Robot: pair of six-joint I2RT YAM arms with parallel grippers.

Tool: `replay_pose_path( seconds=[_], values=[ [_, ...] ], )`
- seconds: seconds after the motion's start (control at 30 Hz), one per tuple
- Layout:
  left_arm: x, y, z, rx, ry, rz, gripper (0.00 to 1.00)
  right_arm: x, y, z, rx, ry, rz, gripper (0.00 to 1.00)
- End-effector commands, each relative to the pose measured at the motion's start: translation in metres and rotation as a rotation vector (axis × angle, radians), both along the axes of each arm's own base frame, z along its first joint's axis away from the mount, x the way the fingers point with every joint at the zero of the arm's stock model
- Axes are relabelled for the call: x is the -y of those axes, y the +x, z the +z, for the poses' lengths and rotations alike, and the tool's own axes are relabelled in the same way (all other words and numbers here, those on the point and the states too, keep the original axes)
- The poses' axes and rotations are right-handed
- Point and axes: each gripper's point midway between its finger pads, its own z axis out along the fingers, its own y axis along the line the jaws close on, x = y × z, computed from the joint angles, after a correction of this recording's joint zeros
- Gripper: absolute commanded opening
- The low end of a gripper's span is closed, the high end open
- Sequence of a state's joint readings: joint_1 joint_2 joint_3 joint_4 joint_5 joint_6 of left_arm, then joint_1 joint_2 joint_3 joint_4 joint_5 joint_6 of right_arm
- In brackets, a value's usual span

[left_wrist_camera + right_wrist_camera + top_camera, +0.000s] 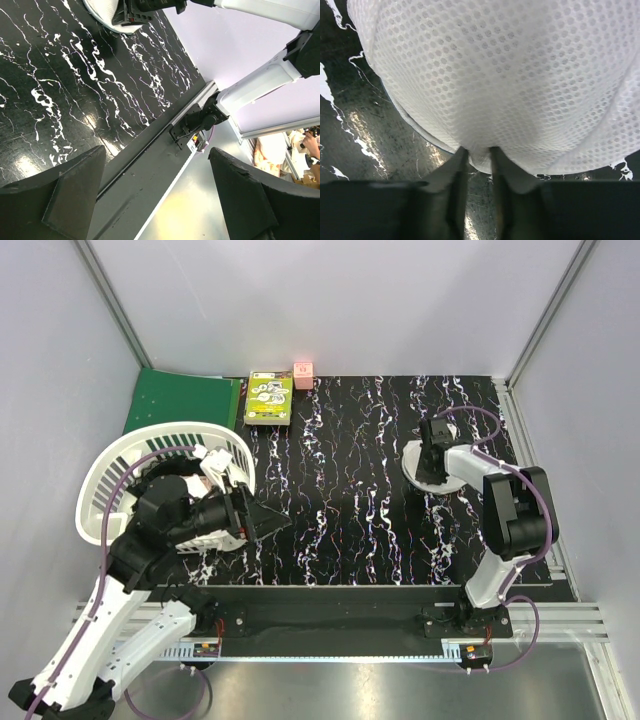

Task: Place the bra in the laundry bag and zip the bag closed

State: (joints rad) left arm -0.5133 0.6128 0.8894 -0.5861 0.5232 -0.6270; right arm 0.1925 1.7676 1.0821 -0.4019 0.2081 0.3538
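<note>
- Laundry bag [505,80] far right on table [350,500]; my right gripper [476,155] pinches its near mesh edge.
- My left gripper [155,195] spread, empty, beside basket [110,465].

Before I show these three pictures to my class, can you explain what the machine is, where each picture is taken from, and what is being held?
Two robot arms stand at the near edge of a black marbled table. One picture looks down from above; the other two come from cameras on the wrists. The right gripper pinches the edge of a white round mesh laundry bag. The left gripper is open and holds nothing, beside a white slatted plastic basket. At the back lie a green folder, a green box and a small pink cube. No bra is clearly visible.
</note>
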Motion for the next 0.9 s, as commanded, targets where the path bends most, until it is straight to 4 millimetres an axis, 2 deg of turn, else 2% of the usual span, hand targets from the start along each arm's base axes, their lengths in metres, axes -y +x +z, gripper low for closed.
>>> replay_pose_path(
  seconds=[0.0,0.03,0.07,0.1,0.2,0.23,0.33,0.43,0.5,0.63,0.7,0.73,0.8,0.87],
  values=[
    [0.004,-0.005,0.008,0.017,-0.039,-0.034,0.89,-0.018,0.007,0.013,0.031,0.009,0.051,0.19],
    [0.004,-0.005,0.007,0.011,-0.038,-0.034,0.89,-0.030,0.006,0.025,0.052,0.035,0.076,0.13],
    [0.005,-0.004,0.008,0.014,-0.039,-0.036,0.89,-0.043,-0.001,0.031,0.047,0.059,0.096,0.02],
    [0.006,-0.004,0.007,0.009,-0.037,-0.042,0.89,-0.053,-0.005,0.040,0.056,0.085,0.114,0.00],
    [0.013,0.001,0.004,-0.018,-0.038,-0.064,0.86,-0.084,-0.022,0.084,0.124,0.271,0.142,0.00],
    [0.017,0.005,0.000,-0.037,-0.034,-0.072,0.86,-0.104,-0.031,0.097,0.115,0.384,0.188,0.00],
    [0.030,0.010,0.004,-0.035,-0.055,-0.094,0.84,-0.134,-0.055,0.141,0.138,0.614,0.241,0.00],
    [0.037,0.014,0.003,-0.030,-0.037,-0.083,0.84,-0.155,-0.082,0.180,0.148,0.786,0.324,0.00],
    [0.041,0.015,-0.001,-0.029,-0.022,-0.074,0.84,-0.160,-0.097,0.195,0.150,0.852,0.363,0.00],
    [0.047,0.021,-0.008,-0.030,-0.002,-0.049,0.87,-0.173,-0.126,0.207,0.107,1.009,0.416,0.00],
    [0.050,0.025,-0.019,-0.054,0.023,-0.039,0.87,-0.178,-0.138,0.194,0.043,1.076,0.429,0.00],
    [0.052,0.027,-0.021,-0.056,0.026,-0.038,0.87,-0.184,-0.144,0.202,0.030,1.147,0.467,0.00],
    [0.056,0.034,-0.032,-0.068,0.060,-0.027,0.87,-0.187,-0.153,0.196,0.004,1.215,0.468,0.00],
    [0.055,0.043,-0.037,-0.047,0.094,-0.004,0.86,-0.189,-0.156,0.201,0.001,1.246,0.480,0.00]
  ],
)
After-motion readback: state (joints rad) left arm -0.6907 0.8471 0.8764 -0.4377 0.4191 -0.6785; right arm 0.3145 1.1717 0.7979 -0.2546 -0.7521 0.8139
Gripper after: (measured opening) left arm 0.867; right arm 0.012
